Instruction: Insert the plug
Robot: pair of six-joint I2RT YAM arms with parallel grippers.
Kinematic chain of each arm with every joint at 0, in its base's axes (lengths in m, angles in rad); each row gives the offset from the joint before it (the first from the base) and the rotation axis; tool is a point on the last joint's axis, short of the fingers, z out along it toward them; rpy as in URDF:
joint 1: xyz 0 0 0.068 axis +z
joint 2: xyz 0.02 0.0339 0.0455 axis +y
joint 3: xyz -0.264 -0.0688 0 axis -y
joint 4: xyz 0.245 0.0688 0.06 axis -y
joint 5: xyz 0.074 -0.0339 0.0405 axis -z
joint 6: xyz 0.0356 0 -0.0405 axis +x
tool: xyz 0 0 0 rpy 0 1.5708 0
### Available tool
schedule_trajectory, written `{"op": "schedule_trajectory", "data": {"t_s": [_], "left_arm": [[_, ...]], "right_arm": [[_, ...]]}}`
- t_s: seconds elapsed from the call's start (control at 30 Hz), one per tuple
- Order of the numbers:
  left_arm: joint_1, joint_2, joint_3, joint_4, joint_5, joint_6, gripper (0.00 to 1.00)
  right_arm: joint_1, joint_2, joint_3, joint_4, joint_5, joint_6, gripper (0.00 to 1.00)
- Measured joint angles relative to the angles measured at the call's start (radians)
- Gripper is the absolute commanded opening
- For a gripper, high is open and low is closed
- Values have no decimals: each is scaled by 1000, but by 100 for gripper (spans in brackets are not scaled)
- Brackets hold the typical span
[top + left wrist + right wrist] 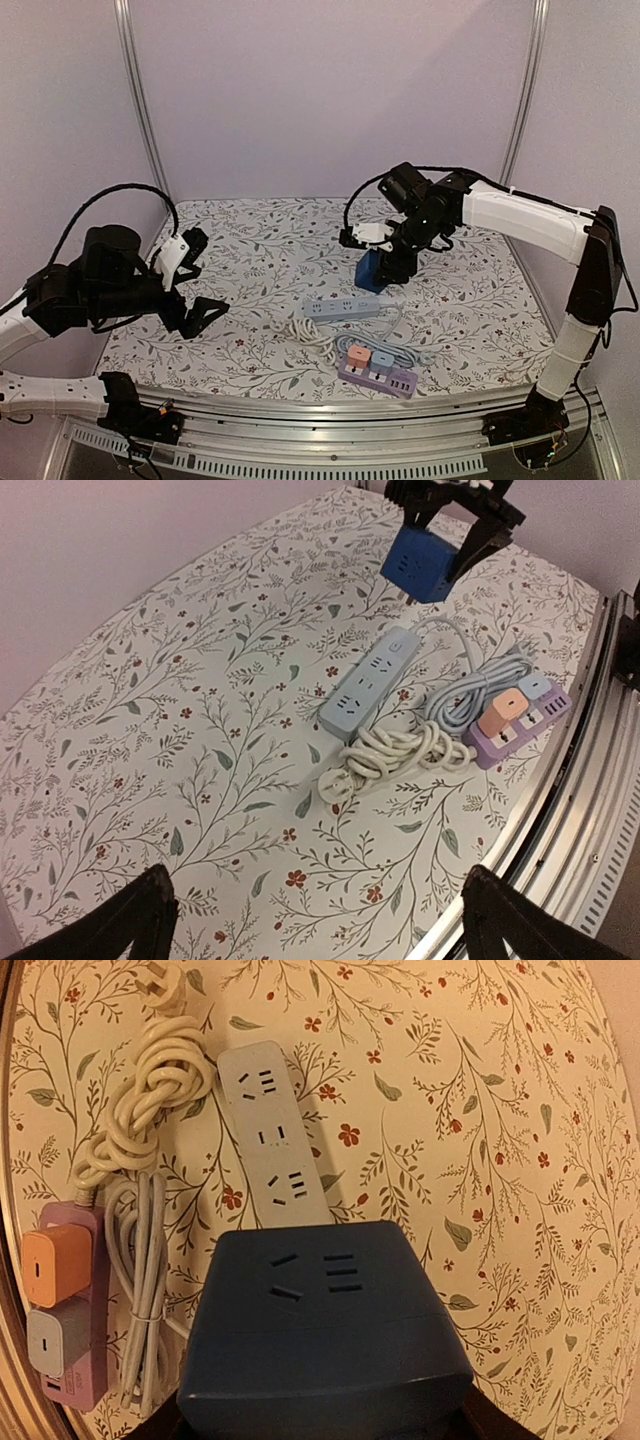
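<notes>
My right gripper [388, 258] is shut on the plug, a dark blue cube [371, 271] with socket slots on one face [315, 1275]. The cube hangs just beyond the far end of a white power strip [342, 308] that lies flat on the floral cloth. In the left wrist view the black fingers [486, 535] clamp the cube [420, 565] from both sides, above the strip [368, 683]. The strip's three socket groups [270, 1140] face up, and none has anything plugged in. My left gripper [200, 280] stands wide open at the left, holding nothing.
A coiled cord [395, 748] ends in a loose white plug [338, 785] beside the white strip. A purple power strip [378, 372] with an orange and a grey adapter lies near the front rail [330, 410], along with a bundled grey cable [145, 1280].
</notes>
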Motion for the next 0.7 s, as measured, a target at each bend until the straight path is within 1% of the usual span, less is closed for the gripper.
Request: {"op": "schedule_trajectory", "data": {"t_s": [0.23,0.7], "left_arm": [[0,3,-7,-2,31,37,99],[0,1,-7,-2,48,78,99]], "right_arm": [[1,84,89,-15,-2,-58,0],[52,201,117,-74,-2,-58,0]]}}
